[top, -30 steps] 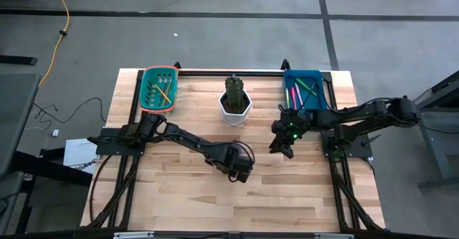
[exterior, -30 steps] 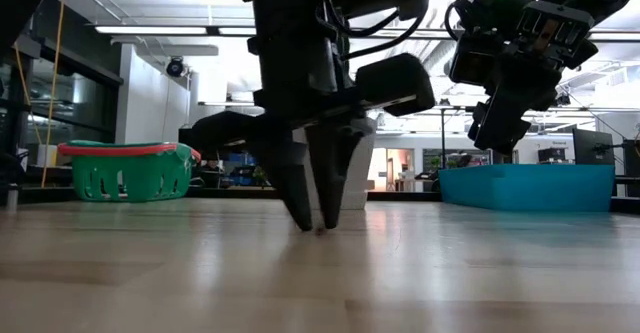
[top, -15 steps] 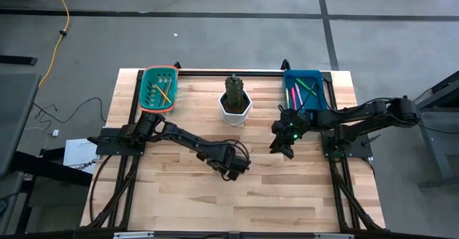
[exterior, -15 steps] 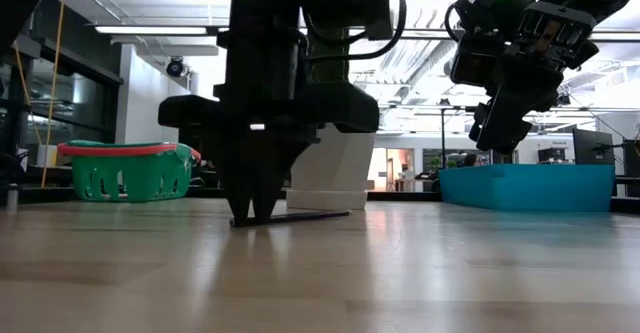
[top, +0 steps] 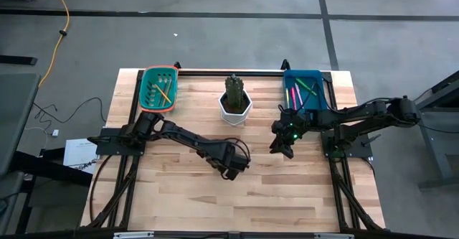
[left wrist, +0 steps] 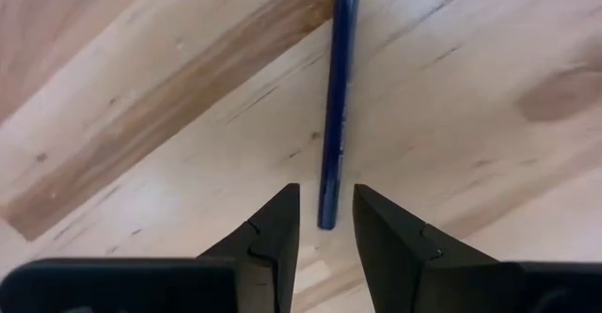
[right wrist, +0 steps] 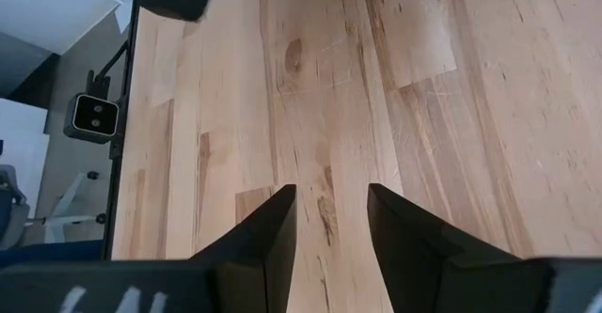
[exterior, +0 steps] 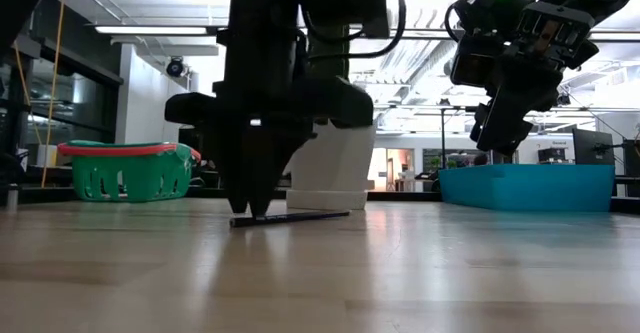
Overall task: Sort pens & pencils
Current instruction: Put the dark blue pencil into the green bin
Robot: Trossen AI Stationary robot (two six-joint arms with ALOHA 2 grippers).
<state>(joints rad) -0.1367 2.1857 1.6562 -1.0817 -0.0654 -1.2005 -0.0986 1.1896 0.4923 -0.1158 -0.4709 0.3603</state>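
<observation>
Shifted slightly toward 9 o'clock, left claw [exterior: 252, 211] parted astride one dark pencil [left wrist: 336, 106] on counter [top: 287, 189]; right claw [top: 285, 150] released, idle at 3 o'clock; green basket [top: 147, 104] and blue bin [top: 323, 97] already stocked.

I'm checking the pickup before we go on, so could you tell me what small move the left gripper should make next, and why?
Probably close the left gripper on the dark pencil. Its open fingers straddle the pencil's near end, low at the table, while the pencil lies flat and ungripped. It may help to move slightly further along the shaft first. The right gripper waits open above the table.
</observation>
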